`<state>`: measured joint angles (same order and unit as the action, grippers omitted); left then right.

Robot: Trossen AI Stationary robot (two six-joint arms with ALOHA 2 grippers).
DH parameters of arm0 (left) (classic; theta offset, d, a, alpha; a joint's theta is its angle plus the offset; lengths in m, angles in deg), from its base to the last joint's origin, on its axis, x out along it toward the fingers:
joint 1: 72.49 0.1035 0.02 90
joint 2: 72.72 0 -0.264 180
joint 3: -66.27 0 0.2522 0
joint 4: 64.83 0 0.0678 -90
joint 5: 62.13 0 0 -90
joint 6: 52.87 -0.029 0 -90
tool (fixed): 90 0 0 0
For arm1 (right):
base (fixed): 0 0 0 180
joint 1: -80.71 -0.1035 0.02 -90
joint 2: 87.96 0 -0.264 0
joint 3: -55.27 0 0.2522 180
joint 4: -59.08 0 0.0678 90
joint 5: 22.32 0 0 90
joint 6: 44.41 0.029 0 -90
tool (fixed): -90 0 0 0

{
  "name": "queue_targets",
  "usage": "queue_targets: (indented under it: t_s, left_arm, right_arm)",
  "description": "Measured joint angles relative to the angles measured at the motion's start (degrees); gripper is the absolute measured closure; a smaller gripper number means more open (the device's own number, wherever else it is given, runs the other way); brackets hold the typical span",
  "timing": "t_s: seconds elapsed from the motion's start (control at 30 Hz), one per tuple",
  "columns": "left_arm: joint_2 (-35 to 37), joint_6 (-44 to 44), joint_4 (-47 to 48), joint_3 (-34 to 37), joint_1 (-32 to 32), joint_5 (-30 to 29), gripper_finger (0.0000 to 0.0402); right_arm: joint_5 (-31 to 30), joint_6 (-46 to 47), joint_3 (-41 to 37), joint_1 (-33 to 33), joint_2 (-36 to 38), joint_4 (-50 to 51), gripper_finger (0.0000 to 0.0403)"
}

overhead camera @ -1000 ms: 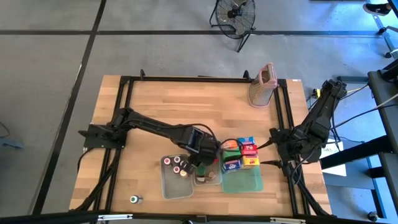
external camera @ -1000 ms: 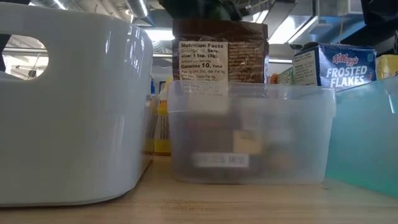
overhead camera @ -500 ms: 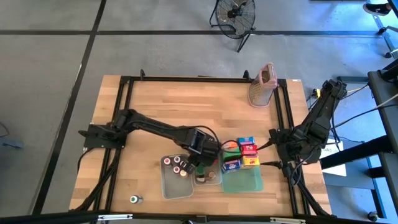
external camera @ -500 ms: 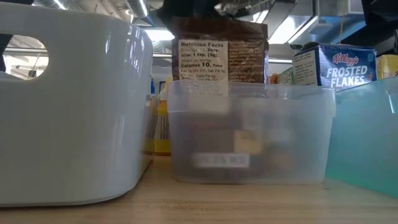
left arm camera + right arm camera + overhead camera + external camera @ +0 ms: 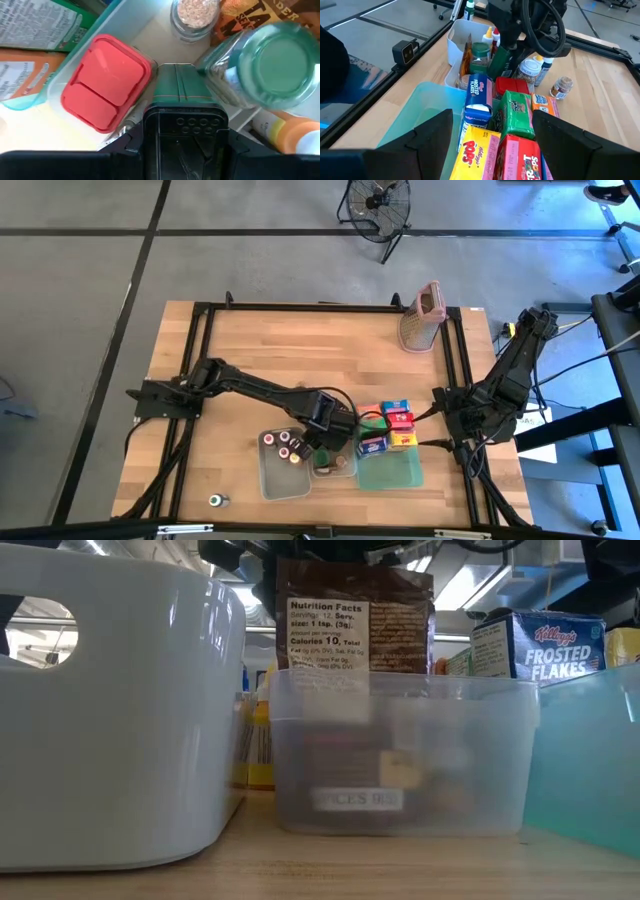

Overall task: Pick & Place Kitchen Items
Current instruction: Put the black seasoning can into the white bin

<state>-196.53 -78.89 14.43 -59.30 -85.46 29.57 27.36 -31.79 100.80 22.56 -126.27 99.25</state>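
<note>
My left gripper (image 5: 335, 436) hangs over the small clear tub (image 5: 400, 755), shut on a dark green container with a black top. The lower part of a brown packet with a white nutrition label stands behind the tub's cloudy wall. Inside the tub are a red-lidded box (image 5: 105, 90), a green-capped jar (image 5: 272, 62) and a jar of grains (image 5: 195, 15). Several colourful cartons (image 5: 512, 112) stand on the green tray (image 5: 398, 472). My right gripper (image 5: 492, 120) waits open at the table's right edge, above the tray. My left gripper pinches the green container's top end (image 5: 172, 82) between its two fingers, coming from above and pointing down. The container is below the fingers. Whether its bottom touches anything in the tub is hidden by the tub's wall.
A larger pale tub (image 5: 283, 465) with small capped bottles stands left of the clear one. A metal grater with a pink top (image 5: 422, 315) stands at the far right. One small jar (image 5: 215, 500) sits alone near the front left corner.
My left gripper has sunk toward the small clear tub with the green container and has rolled a little about its own axis. The packet has stayed upright.
</note>
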Motion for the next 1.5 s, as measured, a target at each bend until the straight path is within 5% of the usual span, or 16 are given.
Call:
queue_targets:
  t_s: [0.73, 1.13, 1.5]
  left_arm:
    - [0.00, 5.74, -2.83, 0.02, 1.11, 0.19, 0.0262]
    - [0.00, -0.55, -2.55, 0.02, -0.57, -0.37, 0.0259]
    - [0.00, 5.75, -2.78, 0.02, 0.92, 1.39, 0.0259]
  right_arm:
    - [0.00, 0.00, 0.00, -0.02, 0.00, 0.38, 0.0128]
    - [0.00, 0.00, 0.00, -0.01, -0.02, 0.82, 0.0128]
    - [0.17, 0.00, 0.02, -0.02, -1.54, 0.82, 0.0128]
